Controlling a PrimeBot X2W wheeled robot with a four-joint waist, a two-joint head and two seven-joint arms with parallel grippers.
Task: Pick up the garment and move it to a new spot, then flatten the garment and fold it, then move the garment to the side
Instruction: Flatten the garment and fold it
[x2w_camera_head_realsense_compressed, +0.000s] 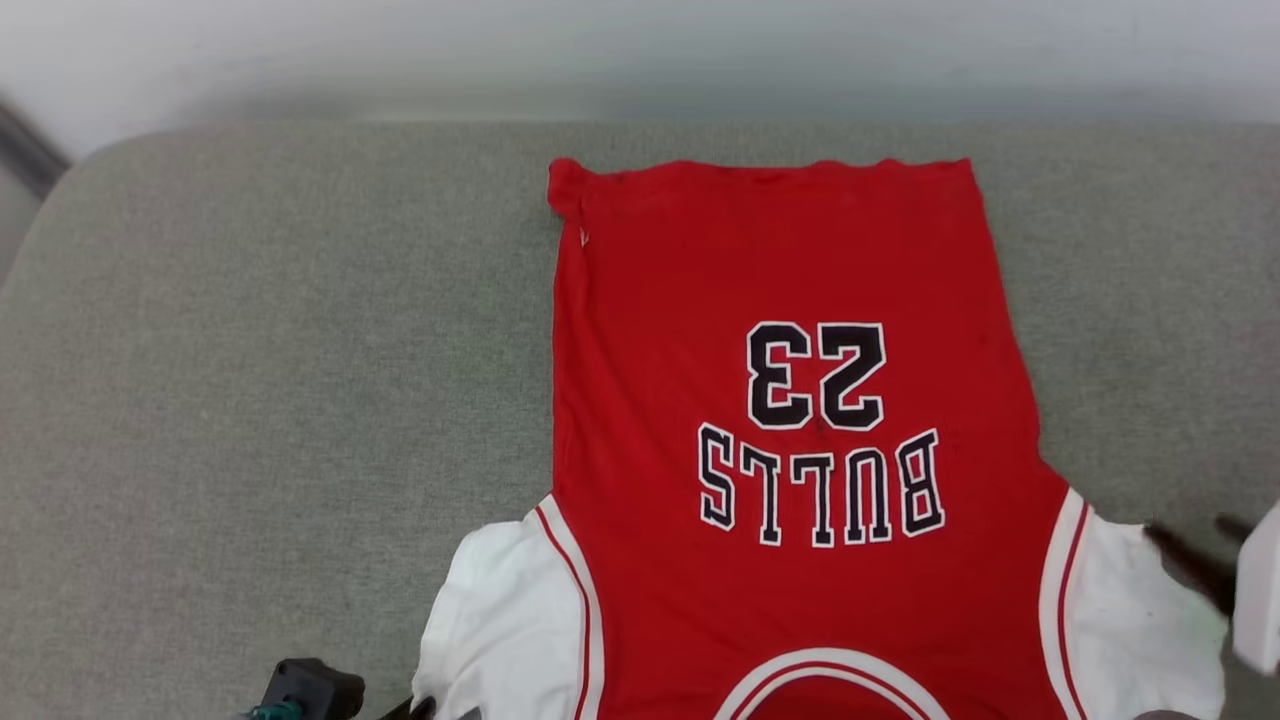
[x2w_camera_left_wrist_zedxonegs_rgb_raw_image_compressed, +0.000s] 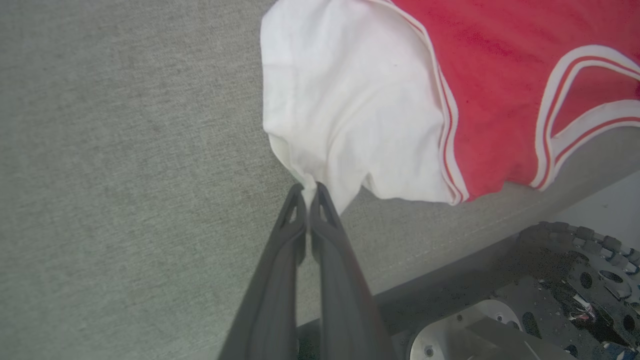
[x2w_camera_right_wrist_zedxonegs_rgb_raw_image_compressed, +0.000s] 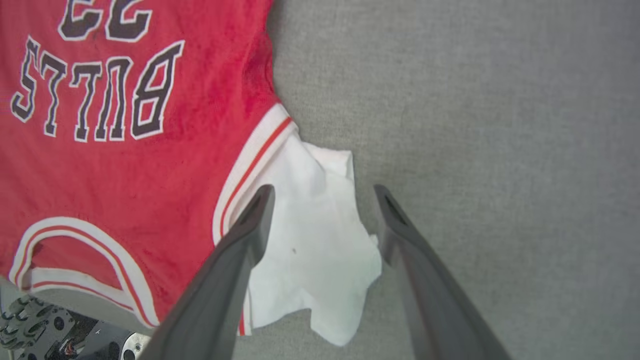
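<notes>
Garment (x2w_camera_head_realsense_compressed: 800, 260) "BULLS 23"; left end effector (x2w_camera_left_wrist_zedxonegs_rgb_raw_image_compressed: 309, 187) tight on sleeve (x2w_camera_left_wrist_zedxonegs_rgb_raw_image_compressed: 340, 100), right end effector (x2w_camera_right_wrist_zedxonegs_rgb_raw_image_compressed: 324, 195) agape.

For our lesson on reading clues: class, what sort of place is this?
Probably an indoor test room set up for folding laundry, though uncertain. A red jersey lies spread on a grey padded fabric surface before a plain pale wall, with a robot's metal base at its edge.
</notes>
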